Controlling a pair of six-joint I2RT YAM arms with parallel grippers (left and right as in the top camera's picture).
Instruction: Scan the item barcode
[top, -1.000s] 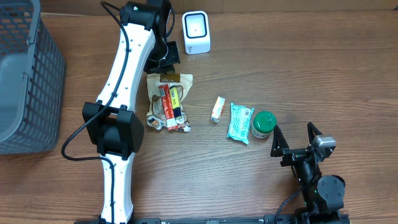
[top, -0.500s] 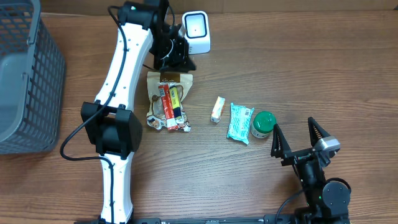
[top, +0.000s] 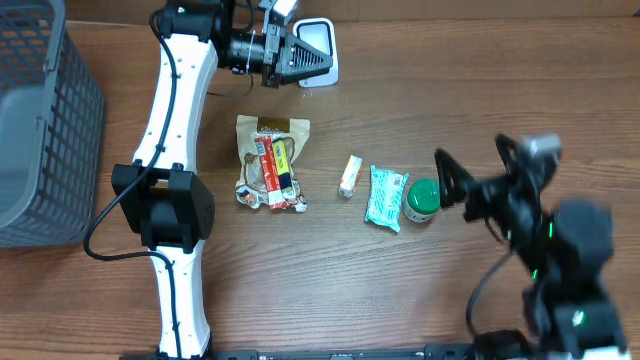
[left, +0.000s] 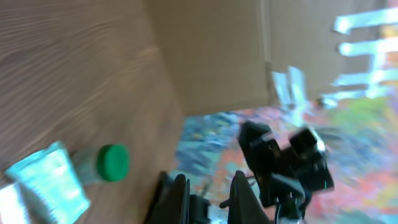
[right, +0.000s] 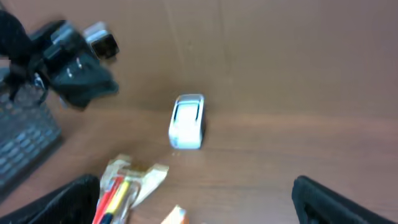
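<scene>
Four items lie in a row on the table: a crumpled snack bag (top: 270, 165), a small white and orange box (top: 349, 176), a teal packet (top: 385, 197) and a green-lidded jar (top: 424, 198). The white scanner (top: 318, 47) stands at the back. My left gripper (top: 305, 55) hovers just left of the scanner, pointing right, shut and holding nothing. My right gripper (top: 475, 165) is raised just right of the jar, wide open and empty. In the blurred right wrist view, the scanner (right: 188, 121) and snack bag (right: 127, 183) lie ahead of that gripper (right: 193, 208).
A grey mesh basket (top: 40, 120) fills the left side of the table. The left arm's white links (top: 175, 130) run from the front edge to the back. In the left wrist view, the jar (left: 112, 163) and the teal packet (left: 53, 180) show, with the right arm (left: 286, 165) beyond.
My left gripper lifted from above the snack bag and swung to point right beside the scanner. My right arm rose from the front edge and now hangs beside the jar.
</scene>
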